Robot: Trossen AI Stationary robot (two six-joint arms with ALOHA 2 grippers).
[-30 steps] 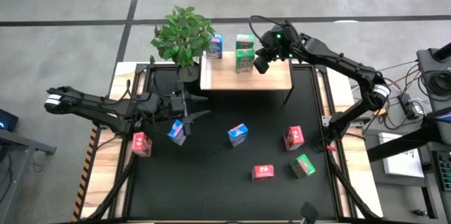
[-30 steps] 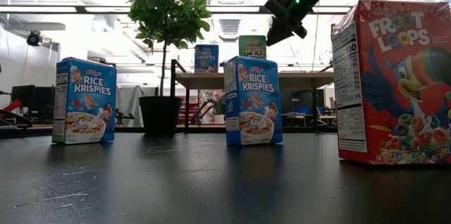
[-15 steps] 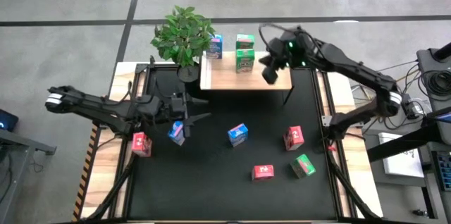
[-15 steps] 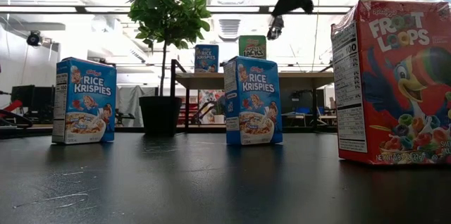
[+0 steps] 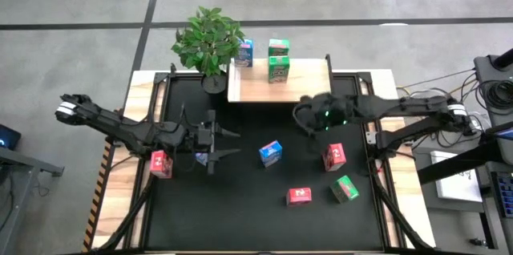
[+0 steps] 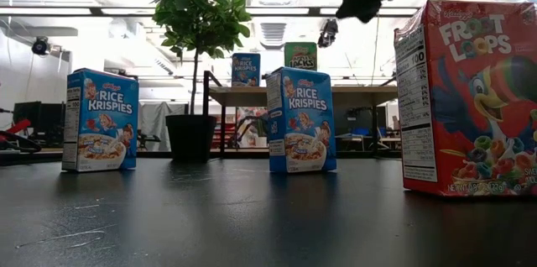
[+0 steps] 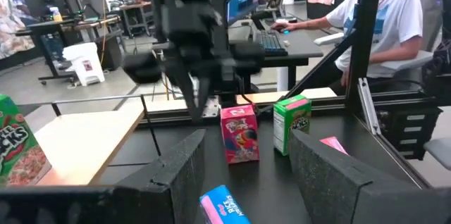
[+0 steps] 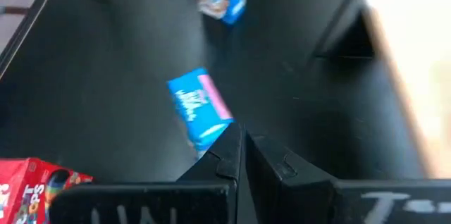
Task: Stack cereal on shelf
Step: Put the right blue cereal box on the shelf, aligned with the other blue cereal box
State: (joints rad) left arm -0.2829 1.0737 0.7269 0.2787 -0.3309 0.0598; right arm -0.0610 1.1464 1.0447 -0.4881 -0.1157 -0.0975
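The light wooden shelf point(image 5: 300, 85) stands at the table's far edge and carries a blue cereal box point(image 5: 245, 53) and two green ones point(image 5: 278, 57). On the black table stand two blue boxes point(image 6: 99, 120) point(image 6: 302, 120). Three red boxes point(image 5: 160, 163) point(image 5: 333, 156) point(image 5: 299, 196) and a green one point(image 5: 345, 188) are also there. My left gripper point(image 5: 227, 143) hovers open over the left blue box point(image 5: 200, 157), pointing level toward the table's right. My right gripper point(image 5: 303, 117) hangs shut above the table just near of the shelf, holding nothing point(image 8: 243, 143).
A potted plant point(image 5: 207, 40) stands beside the shelf's left end. A person sits at a desk point(image 7: 373, 20) beyond the table's right side. Bare black tabletop point(image 5: 240, 199) lies along the near side.
My right gripper has swung from above the shelf's far right part toward the near edge and down, tipping nose-down, and now hangs over the table in front of the shelf, still shut. My left gripper has drifted a little toward the near edge. No box has moved.
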